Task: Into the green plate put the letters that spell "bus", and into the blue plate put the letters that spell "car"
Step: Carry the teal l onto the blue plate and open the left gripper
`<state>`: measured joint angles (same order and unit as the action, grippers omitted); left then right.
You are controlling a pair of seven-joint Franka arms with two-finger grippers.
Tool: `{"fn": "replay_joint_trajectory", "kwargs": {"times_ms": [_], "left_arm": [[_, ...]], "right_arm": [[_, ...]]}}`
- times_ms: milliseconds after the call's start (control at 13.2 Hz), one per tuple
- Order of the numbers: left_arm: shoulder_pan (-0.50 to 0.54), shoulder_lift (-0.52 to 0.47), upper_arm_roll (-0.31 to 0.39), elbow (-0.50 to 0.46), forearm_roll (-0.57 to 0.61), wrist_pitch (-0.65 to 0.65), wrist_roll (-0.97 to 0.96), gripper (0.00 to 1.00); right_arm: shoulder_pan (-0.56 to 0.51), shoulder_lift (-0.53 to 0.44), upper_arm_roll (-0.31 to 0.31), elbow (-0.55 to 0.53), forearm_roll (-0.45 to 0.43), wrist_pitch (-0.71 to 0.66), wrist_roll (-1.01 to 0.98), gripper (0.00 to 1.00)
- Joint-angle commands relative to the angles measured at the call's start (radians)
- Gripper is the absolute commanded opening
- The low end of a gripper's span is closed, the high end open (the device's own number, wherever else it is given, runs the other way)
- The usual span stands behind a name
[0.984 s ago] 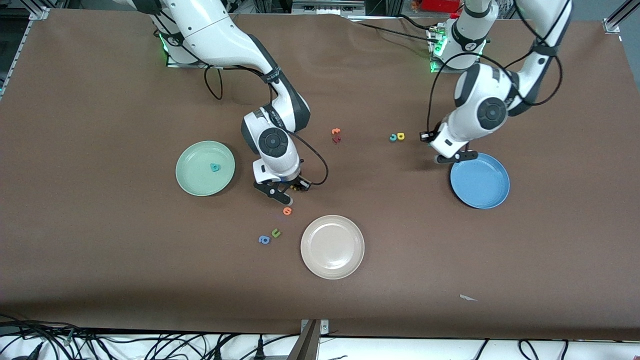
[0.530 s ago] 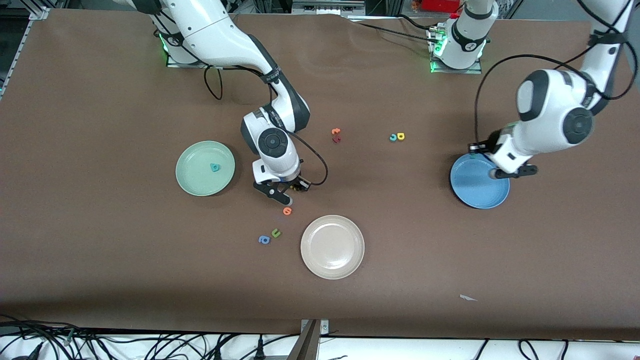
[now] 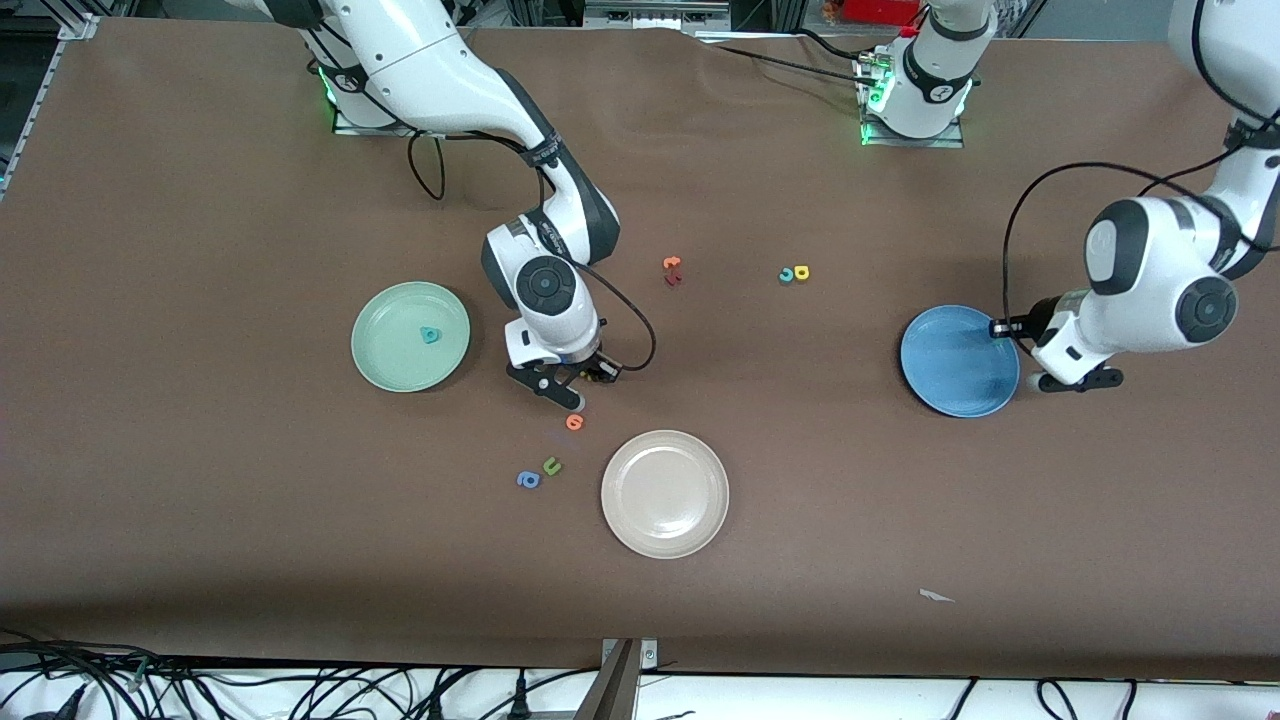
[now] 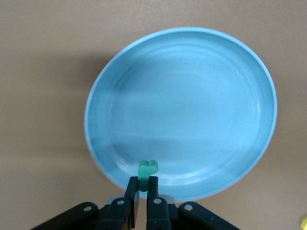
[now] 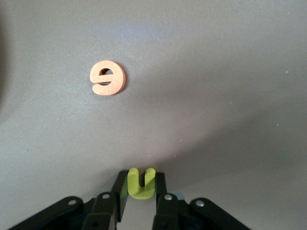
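Note:
My left gripper hangs by the rim of the blue plate at the left arm's end. In the left wrist view it is shut on the thin teal-green r, which shows over the blue plate's rim. My right gripper is low beside the green plate, shut on the yellow u. A teal b lies in the green plate. The teal c and yellow a lie together mid-table.
An orange letter lies just in front of the right gripper. A blue a and olive u lie beside the beige plate. Orange and red letters lie nearer the bases.
The left arm swung across the blue plate toward its own end of the table, carrying the r. The right arm stayed put and its jaws tightened slightly.

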<state>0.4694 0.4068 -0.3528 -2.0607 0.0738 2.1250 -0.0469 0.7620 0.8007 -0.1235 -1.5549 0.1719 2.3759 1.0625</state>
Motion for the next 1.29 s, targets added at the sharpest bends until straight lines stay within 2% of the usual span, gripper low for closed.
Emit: {"fn": "replay_joint_trajectory", "kwargs": {"times_ms": [0,151,227,378,454,530,605,832,984,1211], "left_arm": [[0.006,0.076,-0.008,0.042,0.026,0.030,0.010,0.00],[0.006,0.078,-0.003,0.043,0.026,0.030,0.009,0.00],[0.005,0.079,-0.002,0.045,0.029,0.030,0.010,0.08],[0.006,0.084,-0.003,0.060,0.053,0.030,0.007,0.42],[0.006,0.083,-0.003,0.077,0.055,0.030,0.002,0.68],[0.008,0.078,-0.005,0.083,0.054,0.029,-0.002,0.86],[0.008,0.070,-0.006,0.099,0.050,0.018,-0.004,0.98],[-0.006,-0.014,-0.018,0.100,0.038,-0.046,-0.060,0.99],[-0.006,-0.051,-0.101,0.100,0.038,-0.121,-0.153,0.99],[-0.006,-0.068,-0.211,0.096,0.038,-0.163,-0.299,1.00]], "right_arm": [[0.003,0.015,-0.007,0.018,-0.019,-0.006,0.002,0.19],[0.002,0.012,-0.007,0.018,-0.019,-0.007,0.001,0.17],[0.000,0.009,-0.008,0.021,-0.017,-0.021,-0.001,0.17],[-0.003,-0.020,-0.012,0.026,-0.017,-0.081,-0.006,0.17],[-0.004,-0.038,-0.021,0.024,-0.017,-0.121,-0.028,0.17],[-0.004,-0.057,-0.037,0.024,-0.017,-0.166,-0.074,0.17],[-0.004,-0.073,-0.054,0.024,-0.017,-0.209,-0.116,0.17],[-0.004,-0.126,-0.122,0.013,-0.015,-0.360,-0.272,0.17],[-0.006,-0.158,-0.159,0.000,-0.014,-0.423,-0.355,0.17],[-0.006,-0.192,-0.189,-0.065,-0.015,-0.417,-0.441,0.17]]}}
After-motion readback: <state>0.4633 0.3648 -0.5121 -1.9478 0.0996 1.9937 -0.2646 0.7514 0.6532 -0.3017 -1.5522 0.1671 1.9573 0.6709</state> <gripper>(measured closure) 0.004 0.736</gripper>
